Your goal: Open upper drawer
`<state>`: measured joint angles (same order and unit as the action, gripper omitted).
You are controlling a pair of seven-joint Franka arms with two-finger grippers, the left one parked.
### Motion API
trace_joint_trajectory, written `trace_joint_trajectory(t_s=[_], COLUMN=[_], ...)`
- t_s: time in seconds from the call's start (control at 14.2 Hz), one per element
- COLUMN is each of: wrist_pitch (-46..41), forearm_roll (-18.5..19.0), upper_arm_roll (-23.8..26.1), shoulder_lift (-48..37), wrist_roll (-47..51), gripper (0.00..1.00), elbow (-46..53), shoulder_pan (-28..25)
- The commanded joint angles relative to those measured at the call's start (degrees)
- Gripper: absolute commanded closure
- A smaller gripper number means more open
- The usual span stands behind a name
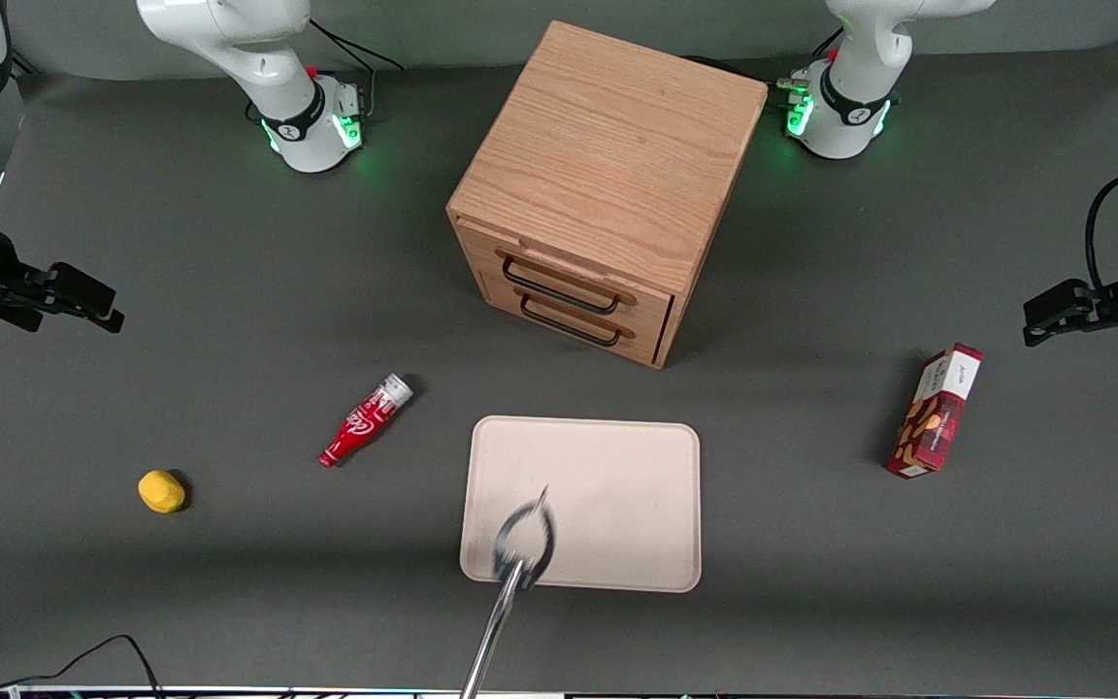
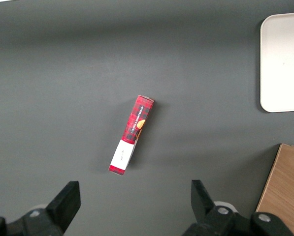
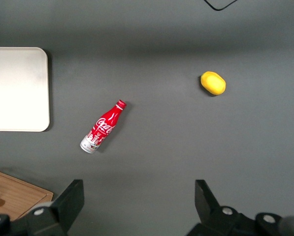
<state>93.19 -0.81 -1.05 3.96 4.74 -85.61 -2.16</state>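
The oak cabinet (image 1: 608,165) stands in the middle of the table, its front turned toward the front camera. The upper drawer (image 1: 574,275) is pushed in, flush, with its thin black wire handle (image 1: 559,289) above the lower drawer's matching handle (image 1: 569,326). My gripper (image 1: 98,303) hangs above the table at the working arm's end, well apart from the cabinet. It is open and empty (image 3: 139,196), with bare dark table between the fingers. A corner of the cabinet (image 3: 16,194) shows in the right wrist view.
A red cola bottle (image 1: 365,419) (image 3: 103,127) and a yellow fruit (image 1: 161,490) (image 3: 213,82) lie nearer the front camera than my gripper. A beige tray (image 1: 617,466) lies in front of the cabinet, under a blurred metal rod (image 1: 520,553). A red box (image 1: 936,410) lies toward the parked arm's end.
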Motion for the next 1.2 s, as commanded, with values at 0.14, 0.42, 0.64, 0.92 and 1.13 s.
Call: trace_joint_trajectory(t_s=[0.14,0.42,0.64,0.92,1.13], wrist_pitch=[-1.5,-3.0,-4.7,-3.7,-1.0], forearm_roll=[-1.0,-0.7,-1.4,-1.3,-0.6], upper_arm_roll=[1.3,12.1,21.1,31.8,35.9], shoulder_lift=[0.4,0.4,1.6,8.0,15.2], wrist_roll=[-1.5,-4.3,-5.4,-5.0,-6.8], gripper=[0.0,0.0,0.0,0.0,0.0], elbow=[2.8,3.2,3.1,4.9,8.6], shoulder_pan=[0.0,0.0,-0.1,-0.1,-0.4])
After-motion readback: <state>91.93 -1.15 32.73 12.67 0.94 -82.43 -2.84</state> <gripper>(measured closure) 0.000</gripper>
